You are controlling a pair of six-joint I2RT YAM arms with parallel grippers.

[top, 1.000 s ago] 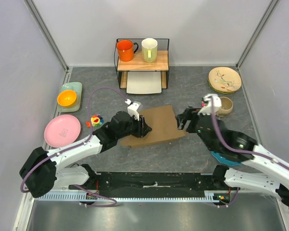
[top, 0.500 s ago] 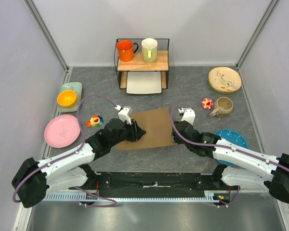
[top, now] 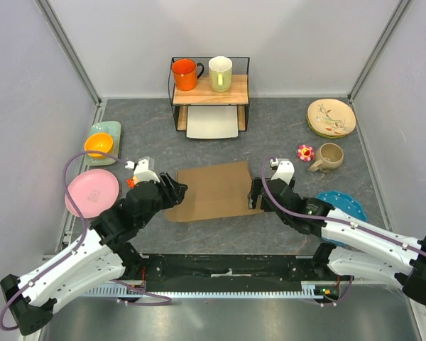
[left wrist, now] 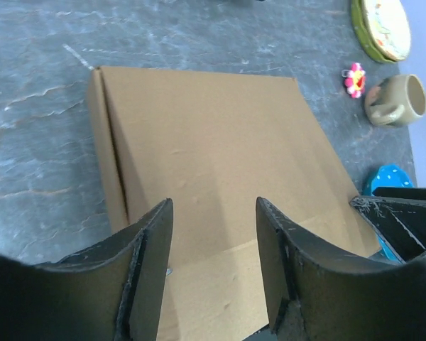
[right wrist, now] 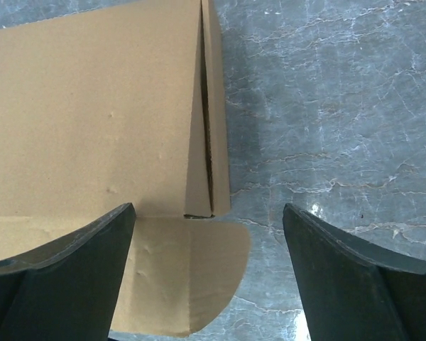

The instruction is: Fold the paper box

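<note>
The paper box lies flattened on the grey table in the middle, brown cardboard with folded side walls. My left gripper is at its left edge, open; in the left wrist view its gripper hovers over the box with nothing between the fingers. My right gripper is at the box's right edge, wide open. In the right wrist view the gripper straddles the box's folded right wall and a rounded flap lying flat on the table.
A wire shelf at the back holds an orange mug and a pale mug, with a white tray beneath. On the left are an orange bowl and a pink plate. On the right are a beige mug, a floral plate and a blue plate.
My left gripper has drawn back leftward off the box and widened. The box has shifted a little to the left on the table. The right gripper has spread wide at the box's right edge.
</note>
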